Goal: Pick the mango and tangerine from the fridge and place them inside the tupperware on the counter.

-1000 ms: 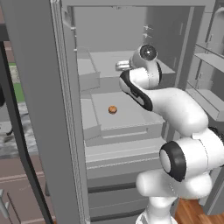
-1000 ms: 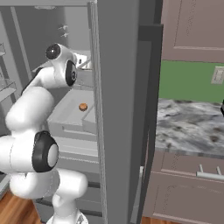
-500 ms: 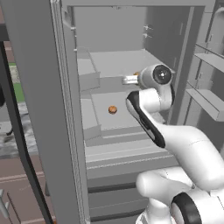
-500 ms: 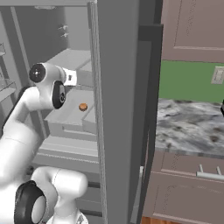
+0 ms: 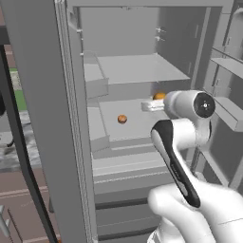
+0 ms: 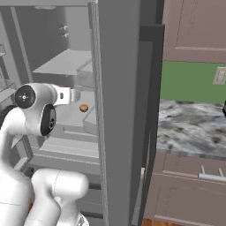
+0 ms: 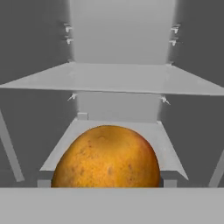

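Tool at the mango (image 7: 107,156) inside the fridge (image 5: 142,71)
Mango directly ahead of the tool; tangerine (image 5: 122,118) off to its side; grip state can't be told.

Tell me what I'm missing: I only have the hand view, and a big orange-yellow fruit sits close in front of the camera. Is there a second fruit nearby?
Observer: Yes. In the left base view a small tangerine lies on the shelf to the left of the mango, clearly apart from it.
Operator: Where is the gripper relative to the mango?
Observer: The gripper is inside the fridge, right at the mango's near side. I cannot tell if it is open.
Operator: Which way is the counter?
Observer: In the right base view the marbled counter lies to the right of the fridge, over brown cabinets.
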Controlling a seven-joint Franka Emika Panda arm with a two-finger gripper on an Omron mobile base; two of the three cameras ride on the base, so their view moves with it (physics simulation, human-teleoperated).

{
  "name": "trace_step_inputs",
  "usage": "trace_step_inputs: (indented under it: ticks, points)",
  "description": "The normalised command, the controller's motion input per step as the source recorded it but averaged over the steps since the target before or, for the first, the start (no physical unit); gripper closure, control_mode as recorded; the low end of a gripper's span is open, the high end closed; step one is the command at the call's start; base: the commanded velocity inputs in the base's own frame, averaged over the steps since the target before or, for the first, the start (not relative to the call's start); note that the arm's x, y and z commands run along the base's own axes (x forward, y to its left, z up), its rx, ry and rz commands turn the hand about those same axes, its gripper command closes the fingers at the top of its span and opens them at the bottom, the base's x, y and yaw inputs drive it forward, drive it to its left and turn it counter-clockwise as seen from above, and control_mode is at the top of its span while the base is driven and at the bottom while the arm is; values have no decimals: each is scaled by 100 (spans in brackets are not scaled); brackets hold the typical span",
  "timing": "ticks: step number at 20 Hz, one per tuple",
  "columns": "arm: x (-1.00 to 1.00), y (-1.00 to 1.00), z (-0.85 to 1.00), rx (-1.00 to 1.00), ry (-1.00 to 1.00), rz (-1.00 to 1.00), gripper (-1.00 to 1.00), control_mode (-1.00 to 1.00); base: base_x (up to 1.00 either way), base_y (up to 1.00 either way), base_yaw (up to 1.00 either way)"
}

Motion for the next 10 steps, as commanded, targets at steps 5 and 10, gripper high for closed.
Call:
trace_step_inputs:
  ticks: [5, 10]
  points:
    - [-93, 0, -1, 0, 2, 24, 100, -100, 0, 0, 0]
    - [0, 0, 0, 0, 0, 0, 100, 100, -86, 4, 10]
